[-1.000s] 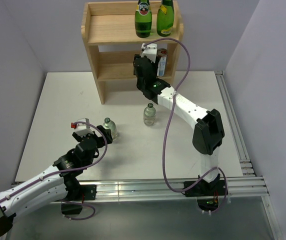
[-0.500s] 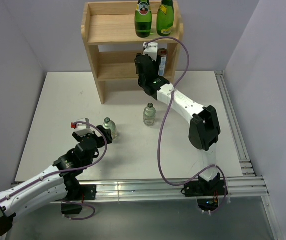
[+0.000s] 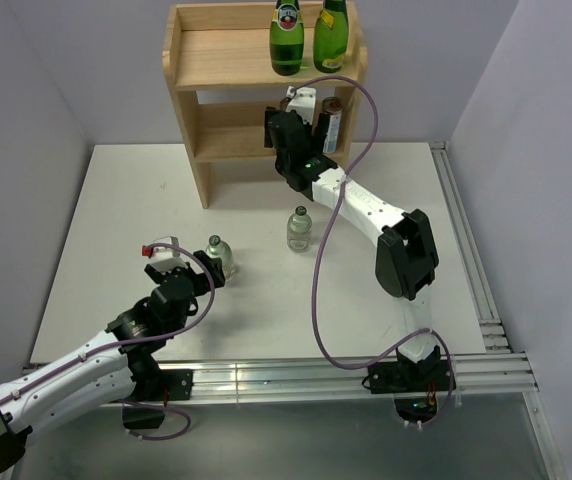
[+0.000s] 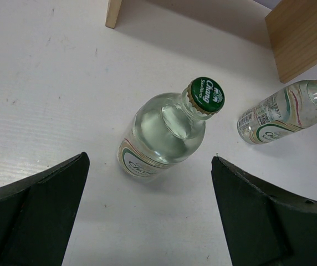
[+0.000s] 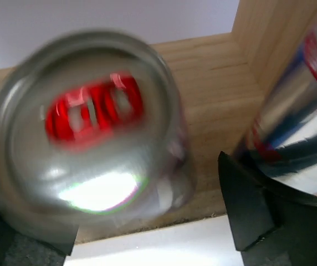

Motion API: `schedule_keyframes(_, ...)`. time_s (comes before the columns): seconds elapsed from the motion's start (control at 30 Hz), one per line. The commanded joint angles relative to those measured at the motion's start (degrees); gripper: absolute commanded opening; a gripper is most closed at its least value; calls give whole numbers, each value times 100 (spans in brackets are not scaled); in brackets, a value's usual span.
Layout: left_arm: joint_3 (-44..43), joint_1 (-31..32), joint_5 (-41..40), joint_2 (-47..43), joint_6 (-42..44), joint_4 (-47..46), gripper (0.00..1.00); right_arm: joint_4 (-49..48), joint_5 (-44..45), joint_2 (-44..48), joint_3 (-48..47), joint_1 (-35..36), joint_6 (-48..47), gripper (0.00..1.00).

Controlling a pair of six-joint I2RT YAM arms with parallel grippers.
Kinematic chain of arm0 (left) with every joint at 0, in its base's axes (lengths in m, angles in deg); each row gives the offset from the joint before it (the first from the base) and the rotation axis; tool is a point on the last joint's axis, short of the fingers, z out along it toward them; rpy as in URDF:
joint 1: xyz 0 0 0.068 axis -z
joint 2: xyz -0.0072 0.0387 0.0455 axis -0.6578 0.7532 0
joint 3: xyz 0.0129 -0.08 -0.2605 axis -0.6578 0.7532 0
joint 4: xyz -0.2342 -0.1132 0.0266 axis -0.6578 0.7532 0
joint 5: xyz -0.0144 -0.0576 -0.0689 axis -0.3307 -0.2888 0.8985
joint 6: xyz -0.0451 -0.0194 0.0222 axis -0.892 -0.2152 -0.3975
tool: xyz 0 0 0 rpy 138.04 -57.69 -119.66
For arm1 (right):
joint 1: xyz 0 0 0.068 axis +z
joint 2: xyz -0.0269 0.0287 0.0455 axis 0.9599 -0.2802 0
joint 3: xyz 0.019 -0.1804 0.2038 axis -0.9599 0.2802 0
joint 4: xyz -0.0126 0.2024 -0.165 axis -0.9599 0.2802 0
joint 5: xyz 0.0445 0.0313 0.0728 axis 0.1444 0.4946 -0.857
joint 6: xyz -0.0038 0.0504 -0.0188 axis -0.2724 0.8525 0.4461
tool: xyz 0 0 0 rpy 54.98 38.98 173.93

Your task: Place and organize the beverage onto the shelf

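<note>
My left gripper (image 4: 148, 160) is hovering open by the green-capped bottle (image 4: 164, 133). Right gripper (image 5: 142, 194) is straddling a can (image 5: 86, 138); grip unclear.

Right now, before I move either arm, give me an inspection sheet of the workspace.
Surface: white table, no spills seen.
Job's things: shelf; two green bottles on its top tier; one can at the right of the middle tier; a second can at the right claw; two clear bottles upright on the table.
Clutter: nothing seen.
Claws: left claw open, both fingers short of the left clear bottle, not touching; right claw at the middle tier around the second can, grip unclear.
Cables: a purple cable on each arm; the right one loops past the shelf's right side.
Surroundings: pale walls; metal rails at the table's near and right edges.
</note>
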Motion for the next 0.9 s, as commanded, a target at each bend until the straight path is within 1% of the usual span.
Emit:
schedule_keyframes(0.0, 32, 18, -105, -8, 21, -153, 99, -472, 162, 117, -117, -103, 49, 100)
schedule_keyframes(0.87, 32, 18, -122, 19, 21, -153, 99, -516, 205, 521, 252, 99, 128, 100)
